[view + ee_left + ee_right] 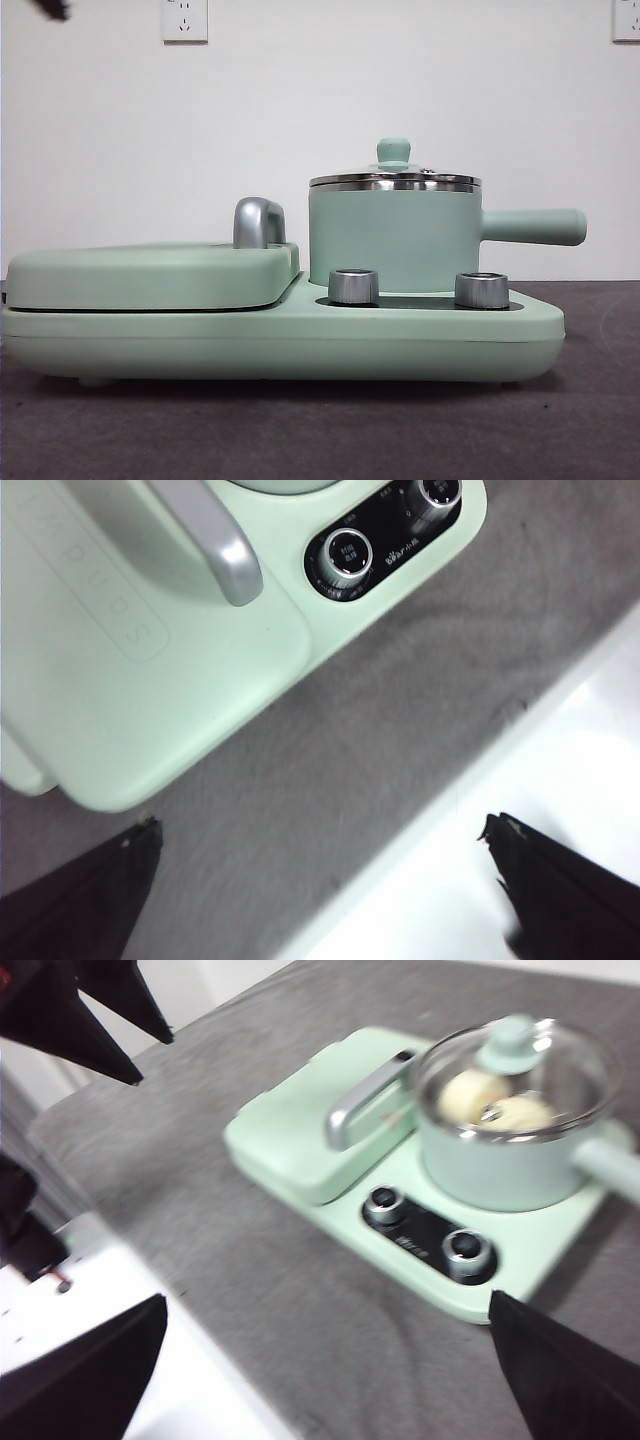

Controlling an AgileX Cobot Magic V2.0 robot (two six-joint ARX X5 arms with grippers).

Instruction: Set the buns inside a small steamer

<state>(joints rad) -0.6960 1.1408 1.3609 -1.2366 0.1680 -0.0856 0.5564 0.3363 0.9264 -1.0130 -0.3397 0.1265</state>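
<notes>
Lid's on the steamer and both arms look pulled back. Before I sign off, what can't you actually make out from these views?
- Buns: hidden in the front view by the steamer wall; in the right wrist view, blur and the glass lid hide which is which.
- Steamer: cut off in the left wrist view.
- Knob markings: too small.
- Left gripper and right gripper: open, nothing held.

The small steamer (395,238) is seated on the right half of the cooker base (300,345), lid (395,180) on, side handle (535,226) pointed right. Both buns (495,1105) are held inside it, side by side. The hinged griddle lid (150,275) is located on the left half. Two knobs (354,286) are set in front of the steamer.
</notes>
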